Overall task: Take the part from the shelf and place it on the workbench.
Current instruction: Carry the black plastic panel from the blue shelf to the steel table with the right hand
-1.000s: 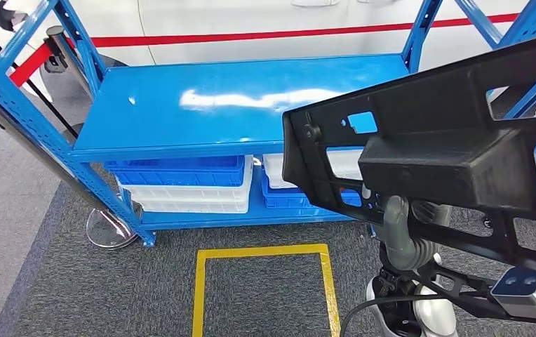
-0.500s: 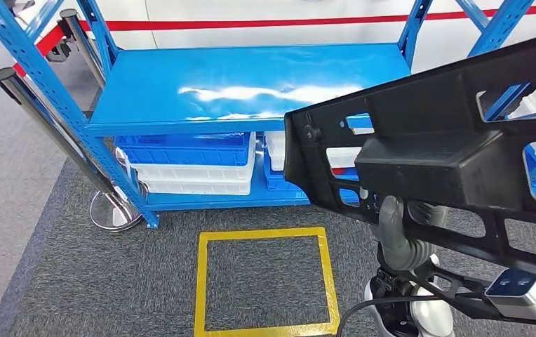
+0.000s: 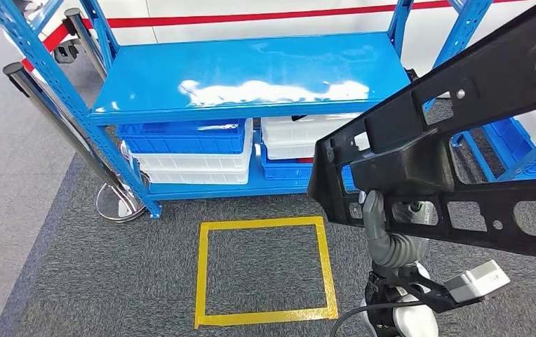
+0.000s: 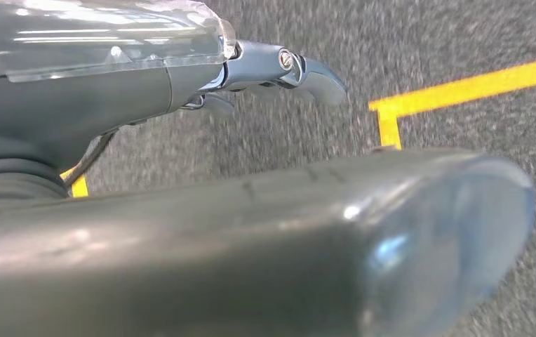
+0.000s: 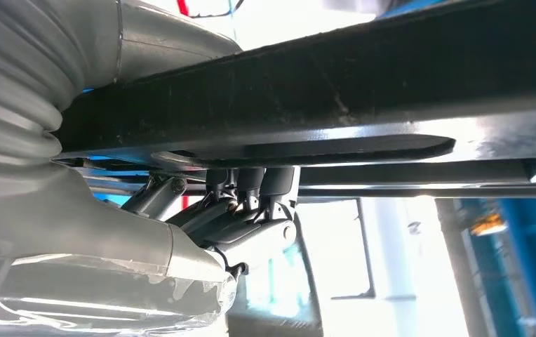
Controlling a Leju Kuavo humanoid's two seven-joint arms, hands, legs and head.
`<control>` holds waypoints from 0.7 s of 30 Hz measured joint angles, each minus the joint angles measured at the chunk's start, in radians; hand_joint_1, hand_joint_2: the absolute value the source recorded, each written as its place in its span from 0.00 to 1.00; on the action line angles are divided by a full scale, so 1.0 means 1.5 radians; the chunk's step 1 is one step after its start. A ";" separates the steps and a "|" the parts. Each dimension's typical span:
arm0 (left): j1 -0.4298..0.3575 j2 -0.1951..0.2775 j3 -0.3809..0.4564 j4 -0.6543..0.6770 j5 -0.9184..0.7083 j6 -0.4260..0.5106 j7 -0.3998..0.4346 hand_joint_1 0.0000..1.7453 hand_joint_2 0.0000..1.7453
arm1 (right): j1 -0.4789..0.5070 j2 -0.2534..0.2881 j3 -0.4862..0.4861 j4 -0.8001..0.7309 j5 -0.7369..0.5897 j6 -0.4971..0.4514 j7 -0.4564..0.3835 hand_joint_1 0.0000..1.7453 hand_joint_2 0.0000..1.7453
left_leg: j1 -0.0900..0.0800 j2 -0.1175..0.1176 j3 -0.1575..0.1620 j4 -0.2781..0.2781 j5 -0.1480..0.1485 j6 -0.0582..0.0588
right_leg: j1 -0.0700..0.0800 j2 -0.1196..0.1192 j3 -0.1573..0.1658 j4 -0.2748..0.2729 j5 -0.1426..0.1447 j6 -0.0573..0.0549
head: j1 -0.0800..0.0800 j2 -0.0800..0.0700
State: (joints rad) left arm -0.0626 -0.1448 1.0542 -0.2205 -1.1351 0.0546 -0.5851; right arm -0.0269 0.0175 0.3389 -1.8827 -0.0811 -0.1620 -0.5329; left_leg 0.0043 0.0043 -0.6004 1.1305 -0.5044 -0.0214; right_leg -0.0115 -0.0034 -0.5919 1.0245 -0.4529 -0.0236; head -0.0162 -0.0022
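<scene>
Part [image 3: 447, 151] held by right hand [image 3: 384, 235]; bins [image 3: 188, 151] stacked under shelf [image 3: 251, 70].

part [image 3: 454, 140] cut off at right edge — right hand [image 3: 381, 232] mostly hidden

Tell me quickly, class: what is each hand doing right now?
Left hand: holds nothing, fingers apart over the carpet, so open.
Right hand: grips the black part, fingers curled onto its underside.

Yellow floor square [image 3: 264, 270] (grey carpet [image 3: 111, 281])
</scene>
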 joint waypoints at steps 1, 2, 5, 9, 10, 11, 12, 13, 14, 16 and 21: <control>0.000 0.000 -0.004 0.000 -0.006 0.005 -0.005 0.00 0.00 | 0.006 0.000 -0.007 0.004 -0.003 -0.004 -0.001 1.00 1.00 | -0.002 -0.001 0.029 -0.043 0.009 0.004 | 0.000 0.000 -0.001 0.000 0.002 0.003 | 0.000 0.000; 0.000 -0.001 -0.007 0.000 -0.009 0.007 -0.009 0.00 0.00 | 0.012 0.000 -0.016 0.007 -0.007 -0.007 -0.003 1.00 1.00 | -0.004 -0.002 0.048 -0.074 0.013 0.009 | 0.000 -0.001 -0.002 0.000 0.005 0.006 | 0.000 0.000; 0.000 -0.003 -0.013 0.000 -0.008 0.003 -0.013 0.00 0.00 | 0.032 0.001 -0.051 0.015 -0.028 -0.003 -0.008 1.00 1.00 | -0.007 -0.002 0.056 -0.095 0.017 0.011 | 0.000 -0.002 -0.002 -0.003 0.009 0.010 | -0.001 0.000; 0.001 -0.007 -0.013 0.000 -0.004 -0.003 -0.010 0.00 0.00 | 0.062 0.002 -0.116 0.021 -0.051 0.013 -0.017 1.00 1.00 | -0.009 -0.002 0.051 -0.097 0.022 0.015 | -0.001 -0.002 -0.004 -0.007 0.016 0.016 | 0.000 0.000; 0.001 -0.007 -0.013 0.000 -0.003 -0.005 -0.010 0.00 0.00 | 0.069 0.003 -0.129 0.021 -0.055 0.016 -0.019 1.00 1.00 | -0.009 -0.002 0.050 -0.096 0.023 0.016 | -0.001 -0.001 -0.005 -0.008 0.018 0.018 | 0.000 0.000; 0.001 -0.007 -0.013 0.000 -0.003 -0.007 -0.010 0.00 0.00 | 0.075 0.005 -0.141 0.021 -0.057 0.019 -0.022 1.00 1.00 | -0.009 -0.002 0.049 -0.096 0.023 0.017 | -0.002 -0.001 -0.005 -0.009 0.019 0.020 | 0.000 0.000; 0.001 -0.008 -0.013 0.000 -0.003 -0.008 -0.011 0.00 0.00 | 0.081 0.006 -0.152 0.021 -0.059 0.022 -0.024 1.00 1.00 | -0.010 -0.002 0.048 -0.095 0.024 0.018 | -0.002 -0.001 -0.005 -0.010 0.021 0.021 | 0.000 0.000; 0.001 -0.008 -0.013 0.000 -0.003 -0.010 -0.011 0.00 0.00 | 0.086 0.008 -0.162 0.021 -0.060 0.024 -0.025 1.00 1.00 | -0.010 -0.002 0.047 -0.095 0.024 0.019 | -0.002 -0.001 -0.005 -0.010 0.021 0.022 | 0.000 0.000; 0.001 -0.008 -0.013 0.000 -0.003 -0.011 -0.012 0.00 0.00 | 0.090 0.011 -0.169 0.021 -0.060 0.025 -0.026 1.00 1.00 | -0.010 -0.002 0.047 -0.095 0.024 0.020 | -0.002 -0.001 -0.005 -0.011 0.022 0.023 | 0.000 0.000; 0.001 -0.008 -0.013 0.000 -0.002 -0.013 -0.015 0.00 0.00 | 0.097 0.016 -0.179 0.020 -0.055 0.027 -0.028 1.00 1.00 | -0.011 -0.001 0.047 -0.094 0.024 0.021 | -0.003 -0.001 -0.005 -0.011 0.023 0.024 | 0.000 0.000; 0.001 -0.008 -0.013 0.000 0.000 -0.018 -0.021 0.00 0.00 | 0.103 0.028 -0.185 0.020 -0.043 0.029 -0.030 1.00 1.00 | -0.011 -0.001 0.047 -0.094 0.024 0.022 | -0.003 -0.001 -0.005 -0.012 0.023 0.025 | 0.000 0.000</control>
State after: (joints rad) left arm -0.0611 -0.1564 1.0353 -0.2205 -1.1356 0.0278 -0.6172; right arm 0.1278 0.0587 0.0610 -1.8526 -0.1460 -0.1180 -0.5776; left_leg -0.0127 0.0035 -0.5304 0.9894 -0.4681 0.0112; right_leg -0.0161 -0.0047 -0.6001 1.0070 -0.4185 0.0134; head -0.0168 -0.0023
